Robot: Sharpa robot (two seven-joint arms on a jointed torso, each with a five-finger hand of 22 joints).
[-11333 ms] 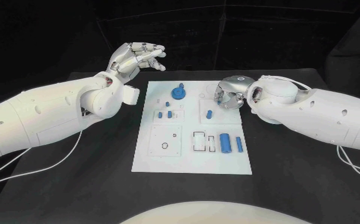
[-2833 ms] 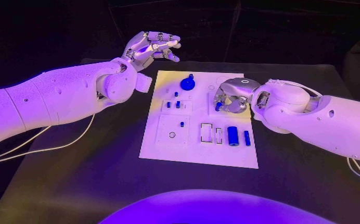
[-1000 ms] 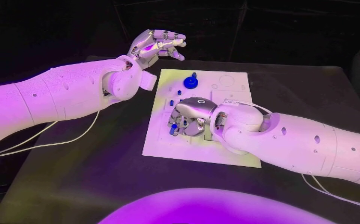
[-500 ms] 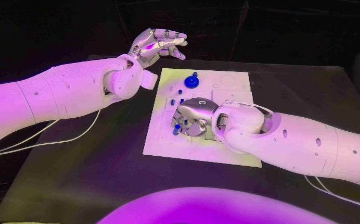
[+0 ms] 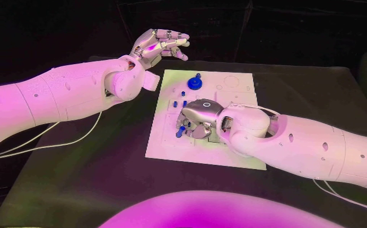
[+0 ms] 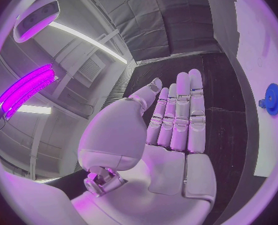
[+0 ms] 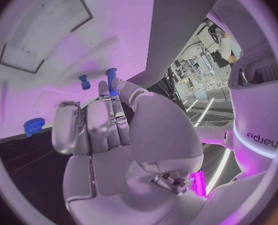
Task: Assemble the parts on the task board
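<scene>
Right hand: the silver many-fingered right hand (image 5: 197, 120) hung low over the middle of the flat white rectangular task board (image 5: 237, 84), fingers (image 7: 111, 102) bent down around a small blue peg-shaped part (image 5: 180, 131) — it looked pinched between thumb and a fingertip.
Held part: its long axis ran roughly upright, tilted a little, with the free end toward the board; in the right wrist view the peg (image 7: 111, 81) stuck out past the fingertips.
Key relation: a second short blue peg (image 7: 84, 81) stood in the board just beside the held one, apart from it — the seat for the held peg probably lay straight below the fingertips, though I could not tell which hole.
Left hand: the silver left hand (image 5: 161, 45) was raised beyond the board's far left corner, well apart from it, fingers loosely curled and holding nothing.
Other parts: a round blue gear-like knob (image 5: 195, 83) sat near the board's far edge.
Nearer hand: the right, by a wide margin.
</scene>
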